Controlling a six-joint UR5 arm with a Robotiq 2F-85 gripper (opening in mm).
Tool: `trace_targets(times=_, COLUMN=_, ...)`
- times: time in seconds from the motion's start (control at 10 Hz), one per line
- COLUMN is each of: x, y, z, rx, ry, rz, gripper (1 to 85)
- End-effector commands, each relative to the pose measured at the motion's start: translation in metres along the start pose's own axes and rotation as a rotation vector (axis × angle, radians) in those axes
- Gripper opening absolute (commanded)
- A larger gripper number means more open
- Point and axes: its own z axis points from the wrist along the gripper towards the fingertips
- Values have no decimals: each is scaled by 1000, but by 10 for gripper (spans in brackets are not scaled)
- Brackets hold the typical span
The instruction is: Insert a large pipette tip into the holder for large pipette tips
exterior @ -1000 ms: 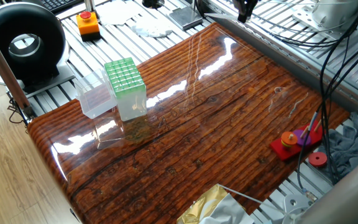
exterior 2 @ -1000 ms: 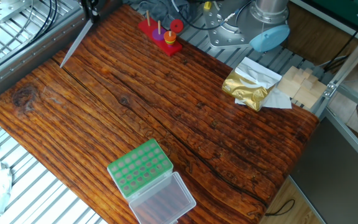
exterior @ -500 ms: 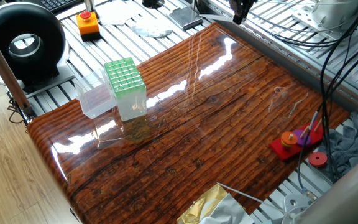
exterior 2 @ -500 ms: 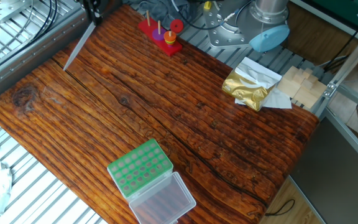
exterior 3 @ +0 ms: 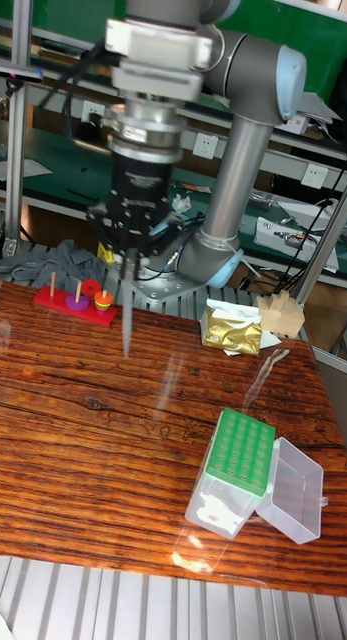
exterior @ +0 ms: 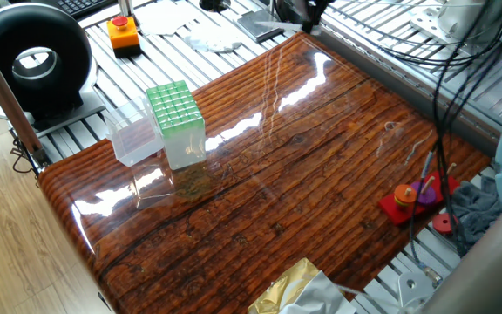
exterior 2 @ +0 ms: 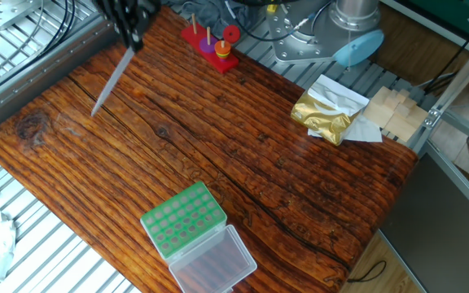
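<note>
Since a second ago the gripper [exterior 3: 131,262] has carried the tip [exterior 2: 111,81], pinched point-down in its jaws for insertion, inward over the table [exterior 2: 243,163], well apart from the green-topped holder [exterior 2: 183,220].

I see the desk [exterior: 321,174] from high above neighbouring corners in my two fixed views; my tall view faces the arm [exterior 3: 238,150] lower, nearer, across the front edge.

Long pale pipette tip [exterior 3: 127,312] hangs point-down, held at its top over the table's far side. Green-topped tip box [exterior 3: 236,463] sits well away, clear lid [exterior 3: 292,492] flipped open.
</note>
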Motion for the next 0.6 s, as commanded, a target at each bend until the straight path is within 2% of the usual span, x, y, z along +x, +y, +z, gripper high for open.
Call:
trace_targets(times=0.0, x=-37, y=40, z=15, rx=-29, ry=-22, rz=13, gripper=10)
trace_targets(times=0.3, x=-55, y=46, z=36, rx=-6, ry=-35, rz=2, gripper=10)
trace_targets(times=0.5, x=-58, y=55, z=50, rx=17, ry=-42, rz=18, gripper=10)
